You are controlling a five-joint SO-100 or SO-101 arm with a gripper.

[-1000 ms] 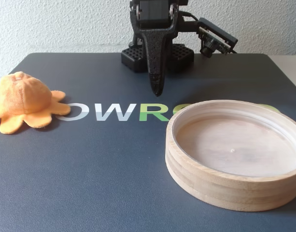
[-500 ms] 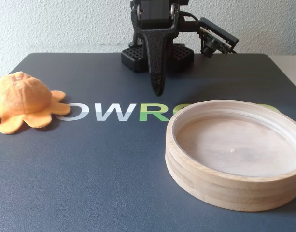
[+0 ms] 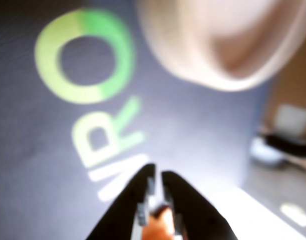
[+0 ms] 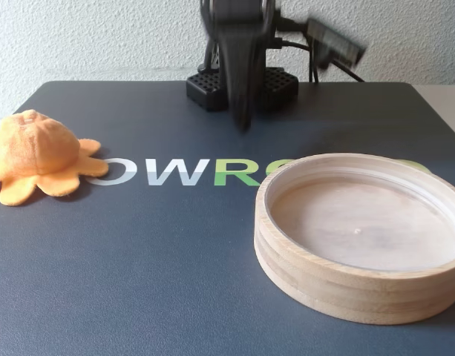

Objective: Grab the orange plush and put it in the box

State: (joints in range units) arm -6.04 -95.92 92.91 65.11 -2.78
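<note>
The orange plush point(image 4: 38, 152) lies on the dark mat at the far left of the fixed view, dome up, tentacle flaps spread; it is clear of the arm. The box point(image 4: 338, 293), a round light-wood tray, stands empty at the front right; its blurred rim shows at the top right of the wrist view point(image 3: 167, 45). My gripper point(image 4: 242, 119) hangs blurred above the back middle of the mat, pointing down, far from the plush. In the wrist view the black jaws point(image 3: 157, 174) stand almost together, with a small orange patch low between them that I cannot identify.
The dark mat point(image 4: 138, 259) carries large white and green letters point(image 4: 190, 172). The arm's black base point(image 4: 205, 89) stands at the back against a white wall. The mat's right edge and pale table show at the right point(image 4: 446, 100). Blurred objects lie beyond the edge point(image 3: 272, 147).
</note>
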